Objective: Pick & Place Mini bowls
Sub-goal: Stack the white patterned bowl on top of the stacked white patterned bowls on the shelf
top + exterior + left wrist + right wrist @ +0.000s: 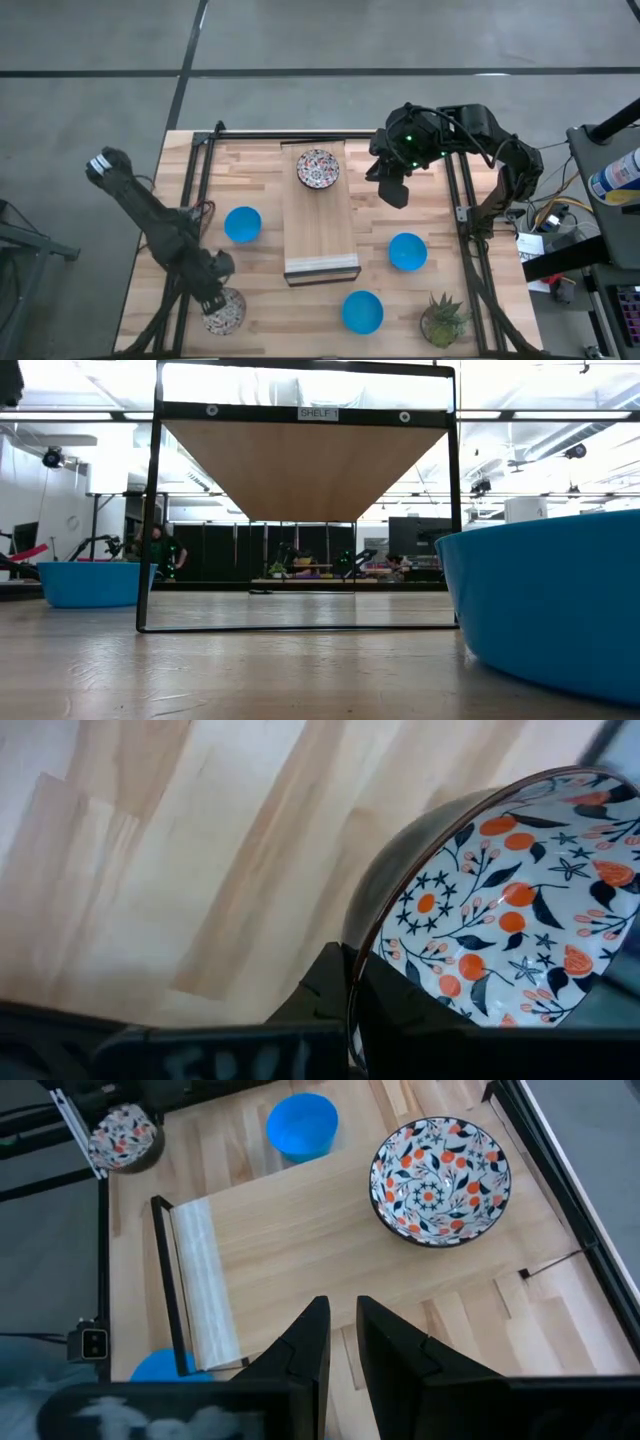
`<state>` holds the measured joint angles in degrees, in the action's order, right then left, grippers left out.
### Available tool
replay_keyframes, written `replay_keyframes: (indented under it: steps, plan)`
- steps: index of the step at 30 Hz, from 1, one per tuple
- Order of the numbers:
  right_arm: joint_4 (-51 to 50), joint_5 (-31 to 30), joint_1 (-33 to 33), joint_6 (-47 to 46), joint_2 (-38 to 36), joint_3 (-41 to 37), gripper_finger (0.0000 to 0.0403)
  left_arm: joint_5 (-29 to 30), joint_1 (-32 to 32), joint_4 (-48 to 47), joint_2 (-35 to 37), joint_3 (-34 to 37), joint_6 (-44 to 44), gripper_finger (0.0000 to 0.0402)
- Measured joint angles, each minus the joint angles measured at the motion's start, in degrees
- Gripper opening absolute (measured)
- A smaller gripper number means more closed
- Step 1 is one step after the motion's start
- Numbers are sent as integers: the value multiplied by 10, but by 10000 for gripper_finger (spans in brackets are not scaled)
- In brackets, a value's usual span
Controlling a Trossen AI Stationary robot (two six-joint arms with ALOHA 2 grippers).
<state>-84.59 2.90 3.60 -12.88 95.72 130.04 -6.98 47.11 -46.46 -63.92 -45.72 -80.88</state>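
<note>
High view: straight down over the whole surface [260, 180].
Low view: level at surface height, blue bowl [560, 600] looming close.
Left wrist: tight on a patterned bowl [500, 900].
Right wrist: overlooks the board [330, 1230], shared with high view.

- The surface [260, 185] is pale wood in jointed strips, smooth with a faint sheen.
- Patterned bowl [440, 1178] at upper right of the right wrist view: glossy glazed ceramic.
- Blue bowl [407, 251]: plain, matt-looking finish.
- Frame [150, 520] of thin black metal bars.
- Board [318, 235]: light, smooth wood.
</note>
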Motion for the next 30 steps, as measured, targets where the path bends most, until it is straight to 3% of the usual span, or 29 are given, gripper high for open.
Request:
replay_keyframes:
  steps: [5, 10, 16, 22, 30]
  plan:
    - [4, -1, 0, 0, 0, 0, 52, 38, -1, 6, 49, -16, -57, 1]
    - [33, -14, 0, 0, 0, -6, 52, 114, -10, 4, 80, -45, -148, 1]
    - [51, -14, 0, 9, 0, -30, 52, 216, -39, 4, 91, -111, -176, 1]
    - [101, -16, 0, 16, 0, -45, 52, 277, -104, -26, 90, -185, -168, 1]
    - [254, 9, -7, 89, 0, -45, 52, 274, -243, -58, 86, -250, -104, 1]
